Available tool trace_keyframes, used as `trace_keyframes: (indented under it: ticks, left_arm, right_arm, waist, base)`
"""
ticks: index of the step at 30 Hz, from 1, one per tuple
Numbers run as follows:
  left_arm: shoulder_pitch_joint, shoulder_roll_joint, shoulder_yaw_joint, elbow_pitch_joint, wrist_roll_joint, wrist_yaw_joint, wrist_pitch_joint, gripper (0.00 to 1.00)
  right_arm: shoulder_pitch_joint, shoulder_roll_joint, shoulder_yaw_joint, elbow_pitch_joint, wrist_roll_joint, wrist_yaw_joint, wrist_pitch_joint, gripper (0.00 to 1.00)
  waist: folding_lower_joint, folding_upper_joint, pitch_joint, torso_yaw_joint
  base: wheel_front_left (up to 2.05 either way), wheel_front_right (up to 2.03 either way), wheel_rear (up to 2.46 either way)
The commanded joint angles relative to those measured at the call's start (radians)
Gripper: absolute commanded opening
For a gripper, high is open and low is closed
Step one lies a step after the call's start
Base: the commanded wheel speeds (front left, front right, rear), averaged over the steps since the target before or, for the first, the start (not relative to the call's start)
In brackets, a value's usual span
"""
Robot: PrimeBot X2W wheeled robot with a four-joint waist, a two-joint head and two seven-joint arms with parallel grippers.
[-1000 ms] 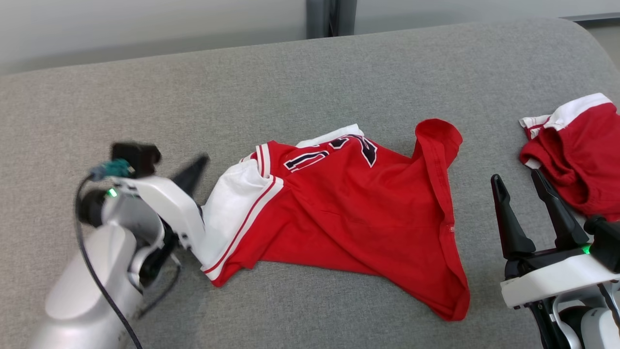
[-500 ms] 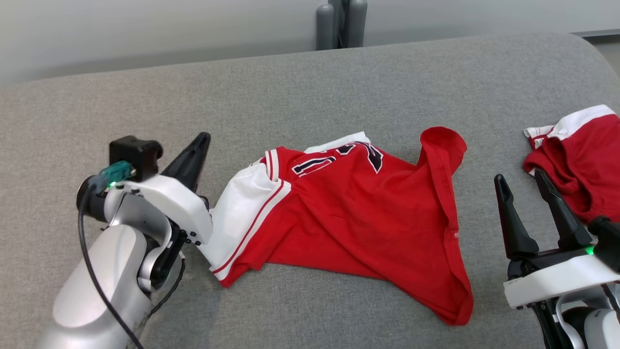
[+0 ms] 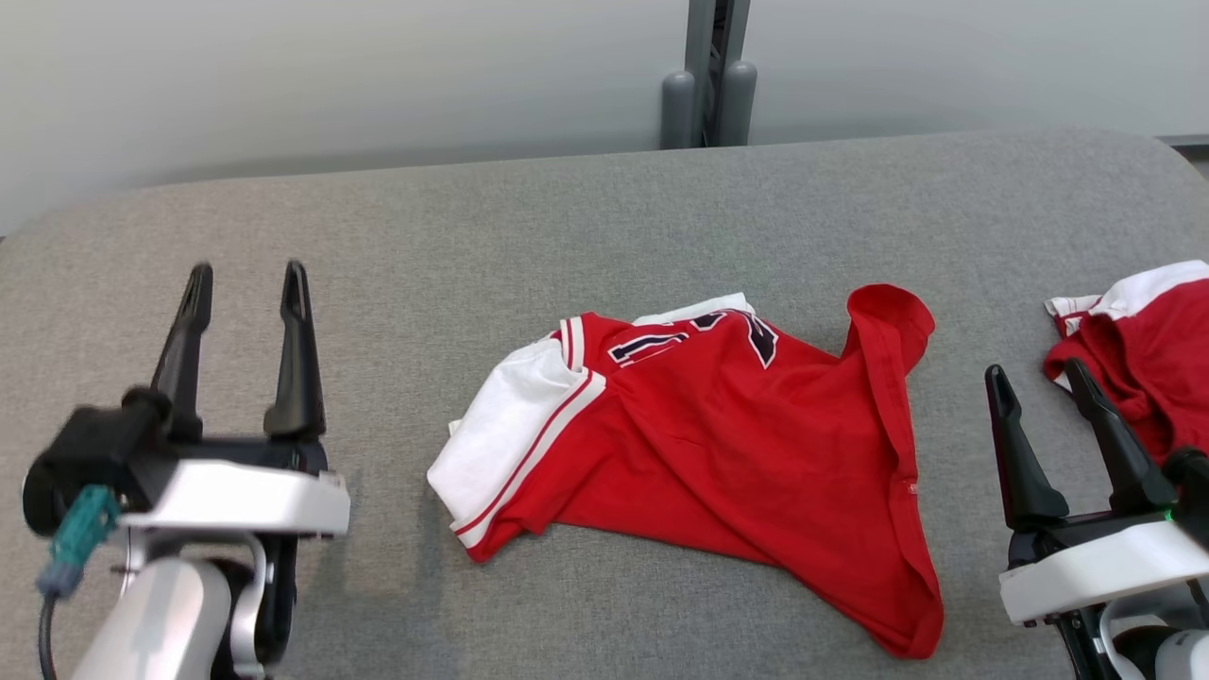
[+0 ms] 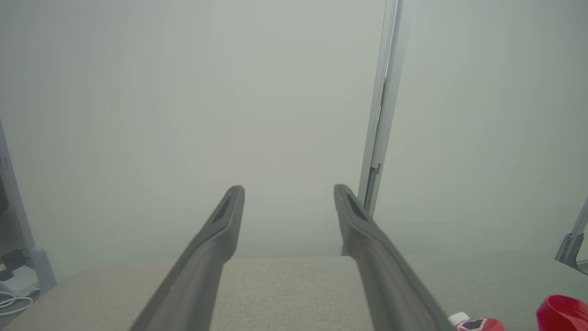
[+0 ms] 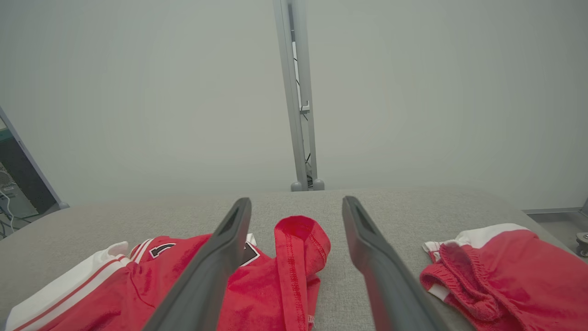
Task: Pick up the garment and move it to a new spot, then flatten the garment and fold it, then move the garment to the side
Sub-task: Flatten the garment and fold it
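Observation:
The garment [image 3: 718, 444], a red jersey with white trim and dark numerals, lies crumpled in the middle of the grey padded surface [image 3: 529, 227]; the right wrist view has it low and left of centre [image 5: 271, 280]. My left gripper [image 3: 244, 276] stands open well left of it, fingers pointing away, nothing between them; its own view [image 4: 289, 191] faces the pale wall, with a scrap of the garment [image 4: 562, 312] at the bottom right. My right gripper [image 3: 1037, 376] is open at the lower right, just past the jersey's right hem, holding nothing, as in its own view [image 5: 296, 204].
A second red and white garment [image 3: 1148, 364] lies bunched at the right edge of the surface, close to my right fingers, also in the right wrist view [image 5: 487, 271]. A grey metal post [image 3: 710, 76] rises behind the far edge. Bare grey padding stretches across the far side and left.
My left gripper, closed and empty beside the jersey's white-trimmed left edge, opened, and drew back to the lower left, fingers now pointing away. The camera shifted, so the scene sits lower. The right arm stayed put.

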State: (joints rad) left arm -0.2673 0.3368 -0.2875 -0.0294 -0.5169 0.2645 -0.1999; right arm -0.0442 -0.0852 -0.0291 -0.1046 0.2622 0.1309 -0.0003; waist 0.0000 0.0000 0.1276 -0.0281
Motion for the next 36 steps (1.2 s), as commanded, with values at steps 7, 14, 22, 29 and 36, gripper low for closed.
trace_keyframes:
  ticks: [7,14,22,29,36]
  left_arm:
    - [0.175,0.038,-0.014,-0.105,0.049,0.062,0.007,1.00]
    - [0.229,0.041,-0.022,-0.082,0.037,0.059,-0.003,1.00]
    - [0.215,0.039,-0.034,-0.046,0.033,0.046,0.000,1.00]
    - [0.192,0.038,-0.042,-0.047,0.035,0.047,0.008,1.00]
    - [0.125,0.029,-0.049,-0.075,0.044,0.040,0.006,1.00]
  right_arm:
    - [0.035,-0.008,0.001,-0.010,-0.032,0.000,0.019,1.00]
    - [0.051,-0.009,0.005,-0.012,-0.039,0.000,0.032,1.00]
    - [0.051,-0.013,0.005,-0.024,-0.052,0.000,0.042,1.00]
    - [0.043,-0.012,0.001,-0.034,-0.051,0.000,0.044,1.00]
    - [0.029,-0.013,-0.002,-0.046,-0.042,0.000,0.043,1.00]
  waist:
    - [0.0000,0.0000,-0.041,0.024]
    - [0.0000,0.0000,-0.057,0.032]
    - [0.0000,0.0000,-0.055,0.037]
    - [0.0000,0.0000,-0.041,0.041]
    - [0.0000,0.0000,-0.011,0.045]
  base:
    - [0.00,0.00,0.00]
    - [0.00,0.00,0.00]
    - [0.00,0.00,0.00]
    - [0.00,0.00,0.00]
    - [0.00,0.00,0.00]
